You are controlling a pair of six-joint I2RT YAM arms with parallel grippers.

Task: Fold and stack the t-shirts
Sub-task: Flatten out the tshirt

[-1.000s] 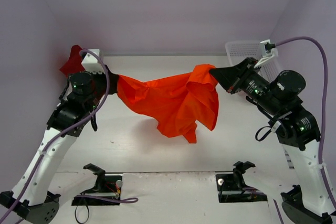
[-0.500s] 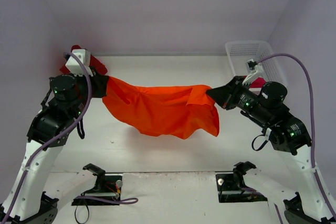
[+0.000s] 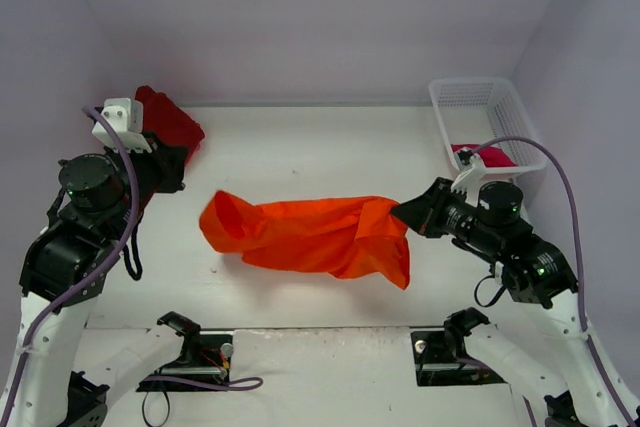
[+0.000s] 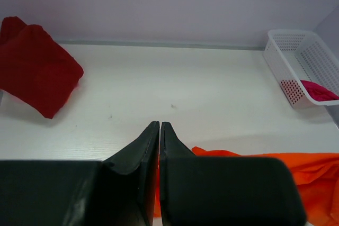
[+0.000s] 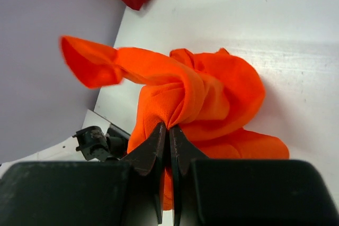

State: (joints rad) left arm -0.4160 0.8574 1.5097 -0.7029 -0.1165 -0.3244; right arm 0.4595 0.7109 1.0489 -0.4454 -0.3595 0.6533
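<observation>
The bright orange t-shirt (image 3: 320, 235) hangs in the air over the middle of the table. My right gripper (image 3: 402, 210) is shut on a fold at the shirt's right end (image 5: 170, 126). The shirt's left end (image 5: 87, 62) looks blurred and lifted. It is apart from my left gripper (image 3: 178, 169), whose fingers are pressed shut (image 4: 159, 126) with no cloth at their tips. Some orange (image 4: 296, 170) shows below and to the right of that gripper. A dark red t-shirt (image 3: 165, 119) (image 4: 34, 70) sits folded at the far left. The crimson-pink t-shirt (image 3: 485, 157) (image 4: 318, 91) lies in the basket.
A white mesh basket (image 3: 470, 97) (image 4: 288, 51) stands at the far right corner. Purple walls close in the back and both sides. Two black stands (image 3: 190, 352) (image 3: 450, 347) sit at the near edge.
The orange shirt was stretched in the air between both grippers; it now hangs from the right gripper. The left gripper rose a little and the right one came down, and the shirt's left end came free of the left gripper.
</observation>
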